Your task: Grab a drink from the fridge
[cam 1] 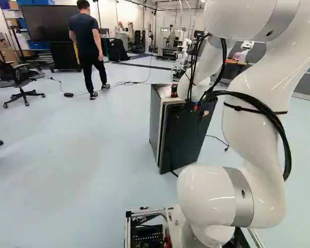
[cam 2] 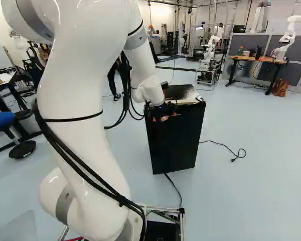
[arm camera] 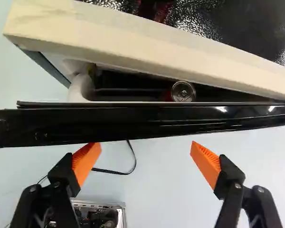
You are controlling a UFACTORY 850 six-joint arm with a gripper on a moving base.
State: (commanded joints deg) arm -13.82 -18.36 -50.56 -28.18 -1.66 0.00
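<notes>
Nearest the camera, the tool [arm camera: 145, 145] is seen w/ its two fingers spread wide, and nothing is gripped btwn the orange pads [arm camera: 208, 164]. Just ahead of it lies the black door [arm camera: 152, 121] of the fridge [cam 2: 175, 143], which is ajar: a gap is left btwn door and cream top edge, wider at one end, narrowing to the other. Contact btwn tool and door can't be confirmed.

In that gap the drink is found, a can [arm camera: 183, 91], upright, its round silver top w/ ring tab facing up. Whether it's held by a door rack or an inner shelf can't be told.

Prob. the door has to be opened further first; access from above looks too tight for both fingers. It could be nudged shut if its outer face is pushed, so a pull from the inner side, near the wide end of the gap, is advised.

The can is judged rigid but thin-walled, fairly heavy for its size if full, and poss. slick w/ condensation. It's best taken by the side wall, a bit below the rim, pads on opp. sides, w/ firm but moderate pressure, i.e. no denting, and kept vert. on the way out.
</notes>
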